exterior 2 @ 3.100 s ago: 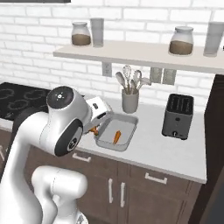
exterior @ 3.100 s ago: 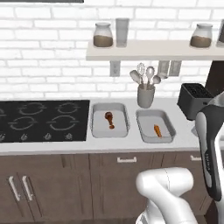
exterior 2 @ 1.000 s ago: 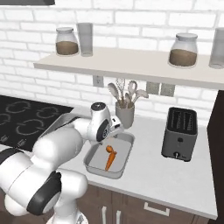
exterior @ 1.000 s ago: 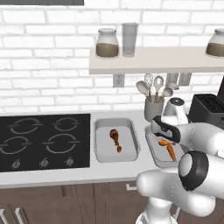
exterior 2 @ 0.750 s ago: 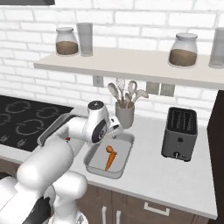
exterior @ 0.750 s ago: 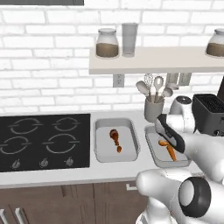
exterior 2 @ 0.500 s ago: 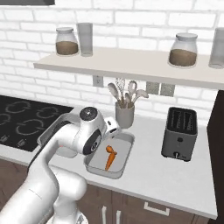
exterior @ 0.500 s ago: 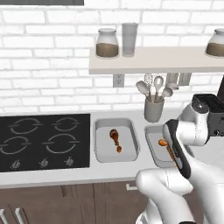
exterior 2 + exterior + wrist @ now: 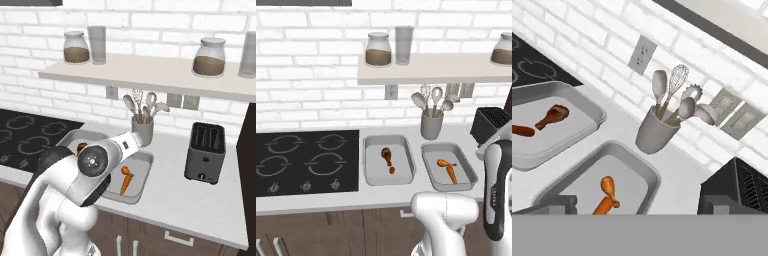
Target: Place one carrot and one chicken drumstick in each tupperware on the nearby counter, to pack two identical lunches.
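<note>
Two grey tupperware trays sit side by side on the surface. The left tray holds a chicken drumstick; the right tray holds a drumstick touching a carrot. The end effector hovers above, open and empty.

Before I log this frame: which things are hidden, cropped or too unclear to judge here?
- Left tupperware: right base view, mostly behind the arm; contents barely show.
- Right tupperware: hand view, near part cut off by the bottom band, along with the carrot.
- Left tupperware's small orange piece: left base view, too small to confirm as carrot.
- Toaster: left base view, partly behind the arm.
</note>
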Available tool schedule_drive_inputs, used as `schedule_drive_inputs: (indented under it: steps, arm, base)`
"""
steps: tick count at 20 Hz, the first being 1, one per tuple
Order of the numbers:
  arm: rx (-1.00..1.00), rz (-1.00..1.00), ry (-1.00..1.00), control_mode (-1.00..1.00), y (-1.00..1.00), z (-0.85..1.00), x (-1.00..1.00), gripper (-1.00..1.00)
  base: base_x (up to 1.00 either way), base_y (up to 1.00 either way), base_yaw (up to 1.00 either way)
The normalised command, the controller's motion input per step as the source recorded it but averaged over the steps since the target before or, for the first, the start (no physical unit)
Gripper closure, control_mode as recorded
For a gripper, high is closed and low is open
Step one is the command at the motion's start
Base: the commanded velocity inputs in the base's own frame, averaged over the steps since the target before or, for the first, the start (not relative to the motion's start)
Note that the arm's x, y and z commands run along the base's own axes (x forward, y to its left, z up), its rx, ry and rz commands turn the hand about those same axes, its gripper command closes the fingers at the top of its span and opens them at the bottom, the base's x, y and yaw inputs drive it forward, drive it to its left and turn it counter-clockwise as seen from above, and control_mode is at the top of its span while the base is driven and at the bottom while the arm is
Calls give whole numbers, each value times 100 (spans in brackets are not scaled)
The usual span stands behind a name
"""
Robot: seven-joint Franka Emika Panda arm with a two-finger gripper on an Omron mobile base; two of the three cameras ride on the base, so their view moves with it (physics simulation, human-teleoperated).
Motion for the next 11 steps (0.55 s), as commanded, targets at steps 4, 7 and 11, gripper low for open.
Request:
schedule_drive_inputs:
  steps: [4,7,11]
  arm:
    - [41,3,-24,-100,-100,70,-20,-100]
    - [9,-1,-3,-100,-33,18,-9,-100]
    - [0,0,0,-100,-2,0,0,-100]
  base:
    - [0,0,0]
    - [0,0,0]
    - [0,0,0]
